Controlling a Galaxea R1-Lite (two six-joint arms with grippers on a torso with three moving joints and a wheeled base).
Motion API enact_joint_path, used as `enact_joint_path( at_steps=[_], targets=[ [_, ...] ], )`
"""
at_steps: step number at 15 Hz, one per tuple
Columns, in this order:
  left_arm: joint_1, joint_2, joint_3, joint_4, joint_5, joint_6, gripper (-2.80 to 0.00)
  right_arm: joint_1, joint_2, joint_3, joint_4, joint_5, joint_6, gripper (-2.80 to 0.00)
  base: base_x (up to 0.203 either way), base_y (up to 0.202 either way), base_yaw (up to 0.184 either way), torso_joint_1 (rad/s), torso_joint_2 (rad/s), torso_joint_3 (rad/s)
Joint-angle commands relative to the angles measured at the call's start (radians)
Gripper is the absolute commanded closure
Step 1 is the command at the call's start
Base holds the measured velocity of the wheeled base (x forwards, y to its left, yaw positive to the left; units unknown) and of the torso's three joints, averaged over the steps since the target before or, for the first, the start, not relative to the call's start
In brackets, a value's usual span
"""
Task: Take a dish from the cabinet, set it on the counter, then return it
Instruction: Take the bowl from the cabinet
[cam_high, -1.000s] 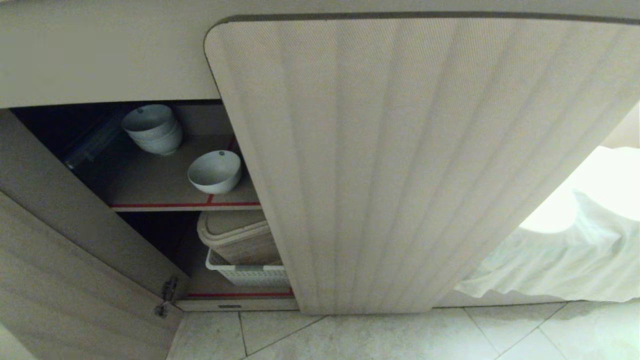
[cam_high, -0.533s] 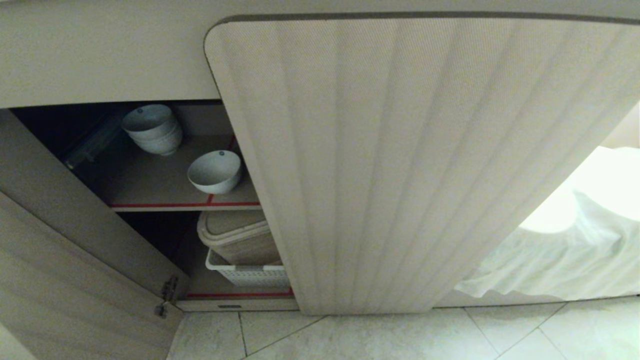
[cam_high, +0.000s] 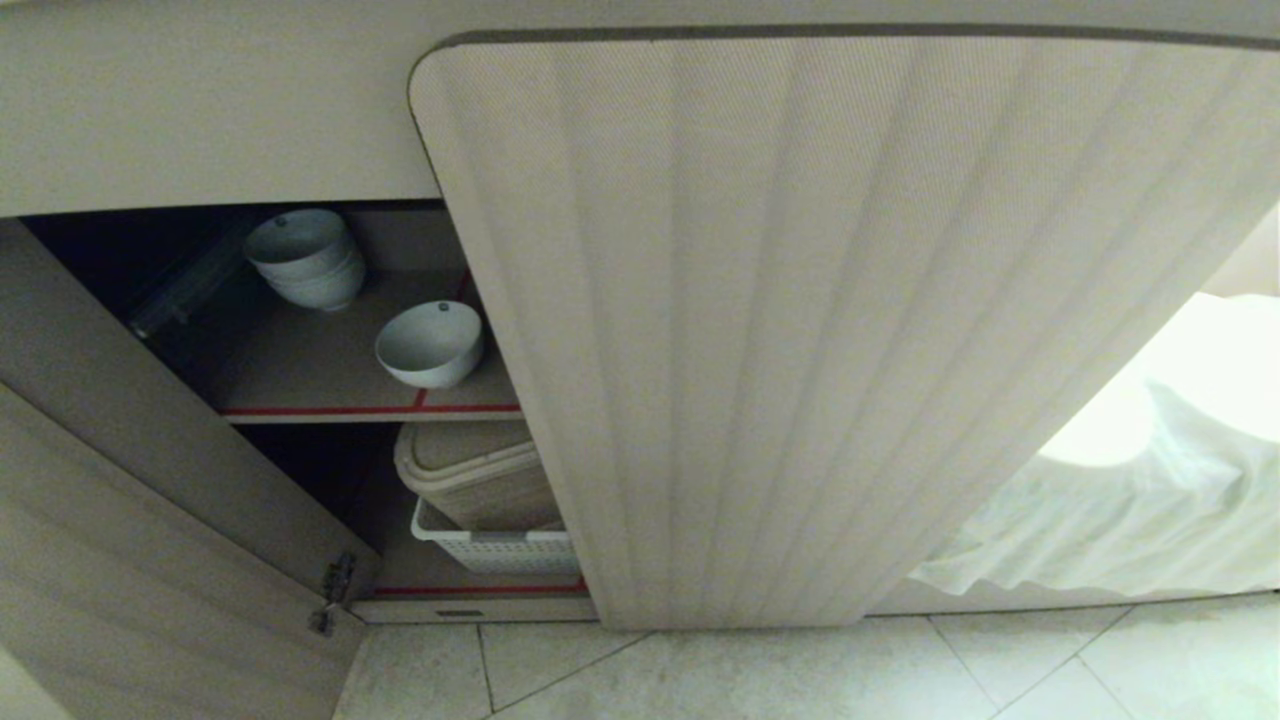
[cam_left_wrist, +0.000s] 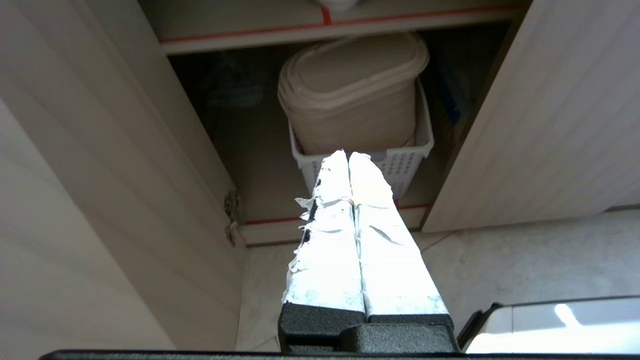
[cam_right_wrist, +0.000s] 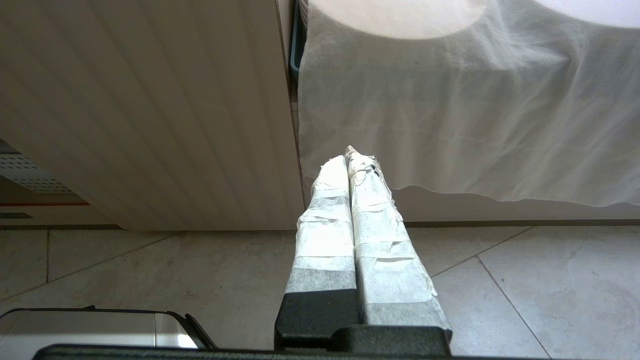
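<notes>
I'm looking into the cabinet (cam_high: 330, 470) with its left door swung open, and I take the upper shelf (cam_high: 370, 410), the one with the red strip along its front edge, as my landmark. The dish (cam_high: 430, 343) I want sits on that shelf near its front edge, upright and alone. Behind it, toward the back of the same shelf, is a stack of white bowls (cam_high: 303, 257), apart from the dish. Below the shelf a beige lidded bin (cam_high: 475, 470) stands in a white basket (cam_high: 497, 548) on the cabinet floor.

Neither arm shows from the head. From the left wrist I see the left claw (cam_left_wrist: 348, 155) clenched on nothing, its taped fingers (cam_left_wrist: 325, 240) pressed together, held outside the cabinet and well below the shelf, aimed at the basket. The right claw (cam_right_wrist: 348, 156) is likewise clenched and empty, parked off to the right of the shelf, in front of the closed ribbed door (cam_high: 800, 330) and the hanging white cloth (cam_right_wrist: 465, 110).

By my reading, the task has barely begun: the door is open, but the dish is untouched. Everything is left: raise the left claw to shelf level, open it, take the dish, set it on the tabletop, which I can't see here, then return it.
</notes>
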Motion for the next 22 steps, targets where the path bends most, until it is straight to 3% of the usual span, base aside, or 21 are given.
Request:
enact_joint_path(
  at_steps=[1, 7, 12, 19, 22],
  targets=[
    [-0.001, 0.083, -0.042, -0.001, -0.007, -0.007, 0.00, 0.001, 0.000, 0.000, 0.000, 0.000, 0.000, 0.00, 0.000, 0.000, 0.000, 0.000, 0.00, 0.000],
    [-0.007, 0.275, -0.105, -0.008, -0.023, -0.056, 0.00, 0.001, 0.000, 0.000, 0.000, 0.000, 0.000, 0.00, 0.000, 0.000, 0.000, 0.000, 0.00, 0.000],
    [-0.010, 0.523, -0.117, -0.109, -0.049, -0.128, 0.00, 0.001, 0.000, 0.000, 0.000, 0.000, 0.000, 0.00, 0.000, 0.000, 0.000, 0.000, 0.00, 0.000],
    [-0.018, 0.927, -0.121, -0.303, -0.078, -0.329, 0.00, 0.001, 0.000, 0.000, 0.000, 0.000, 0.000, 0.00, 0.000, 0.000, 0.000, 0.000, 0.00, 0.000],
    [-0.061, 1.082, -0.129, -0.386, -0.079, -0.463, 0.00, 0.001, 0.000, 0.000, 0.000, 0.000, 0.000, 0.00, 0.000, 0.000, 0.000, 0.000, 0.00, 0.000]
  ],
)
